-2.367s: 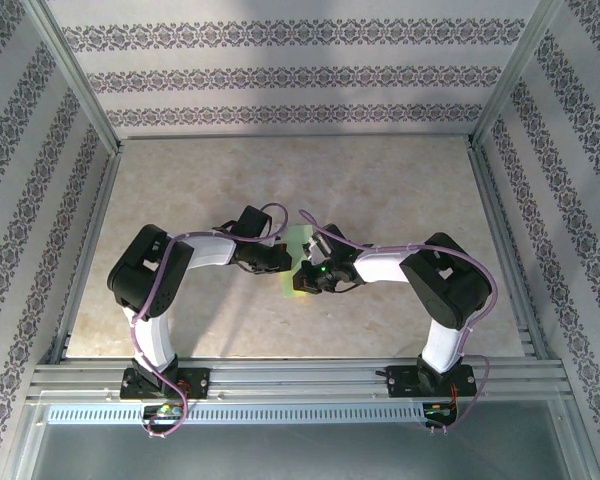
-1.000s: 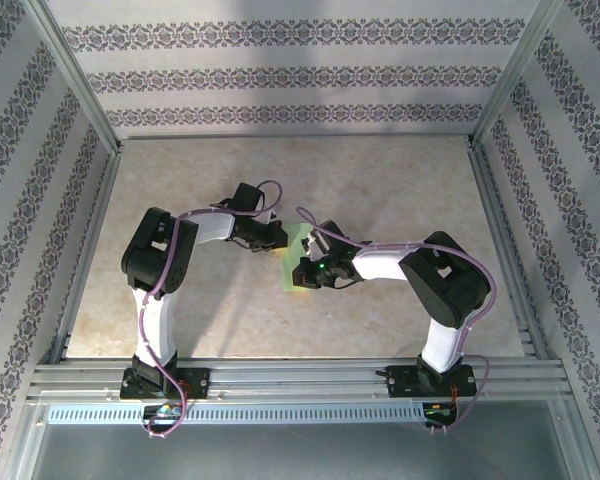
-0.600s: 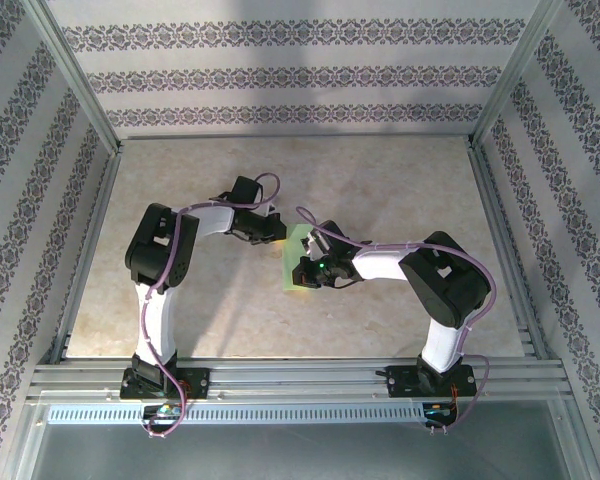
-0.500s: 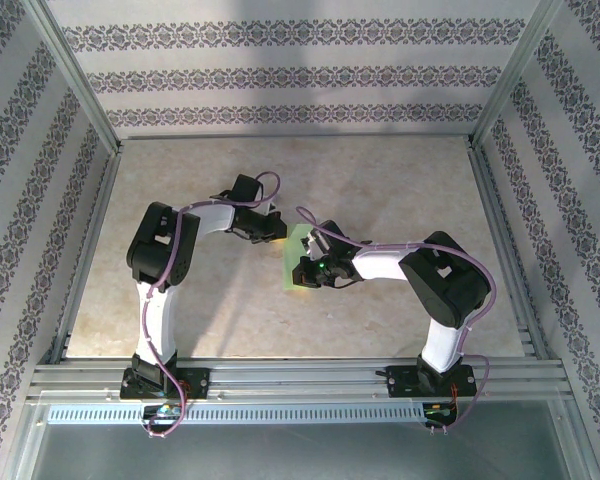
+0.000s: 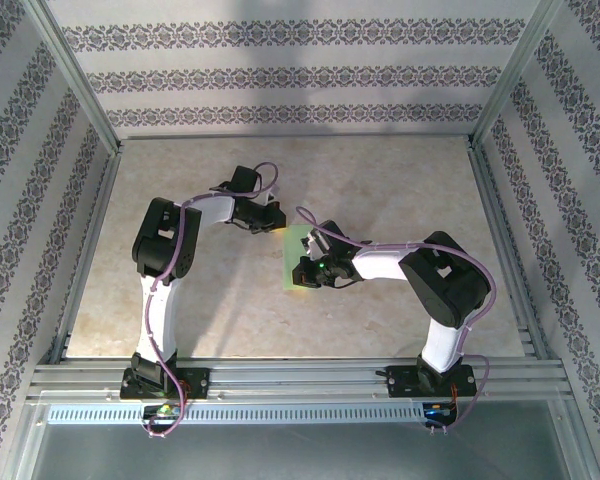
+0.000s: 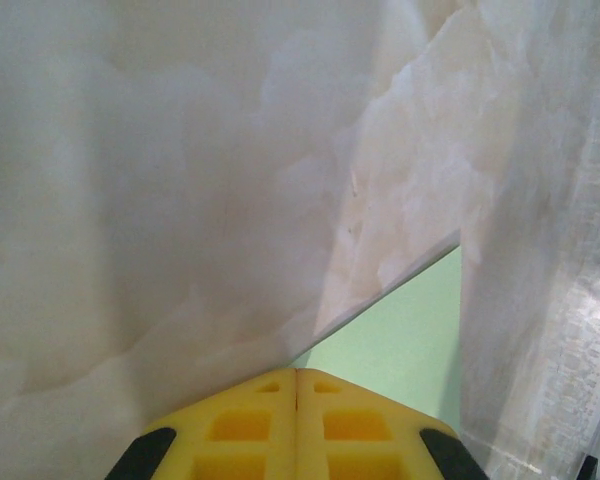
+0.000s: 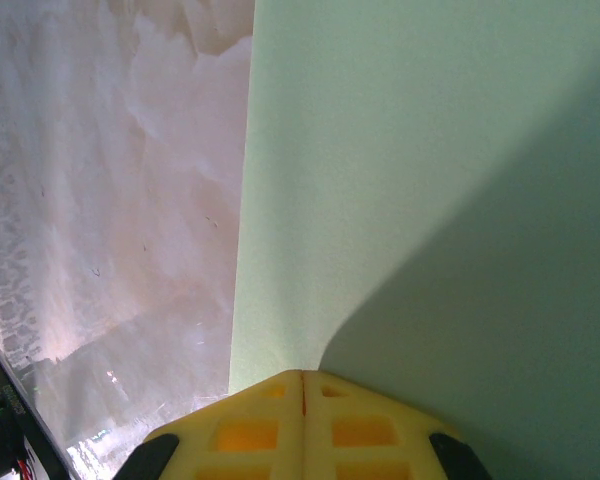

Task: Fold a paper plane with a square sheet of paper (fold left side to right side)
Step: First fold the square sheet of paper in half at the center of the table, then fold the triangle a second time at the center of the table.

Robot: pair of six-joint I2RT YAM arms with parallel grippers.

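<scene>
The left gripper (image 5: 276, 222) has drawn back off the thin pale green sheet of paper (image 5: 298, 244) since the earliest frame, while the right gripper (image 5: 302, 275) has stayed on it.

From above, the paper lies flat near the middle of the beige marbled tabletop (image 5: 390, 180). The left gripper sits just beyond the paper's far left corner. The right gripper is over the paper's near half.

From the left wrist, the left gripper (image 6: 297, 373) has its yellow fingers pressed together, holding nothing. It is over the tabletop (image 6: 180, 200), with a corner of the paper (image 6: 405, 340) just beside the tips.

From the right wrist, the right gripper (image 7: 302, 376) also has its yellow fingers closed together, empty. Its tips are over the paper (image 7: 430, 150) just inside one edge, with the tabletop (image 7: 150, 150) beyond.
</scene>
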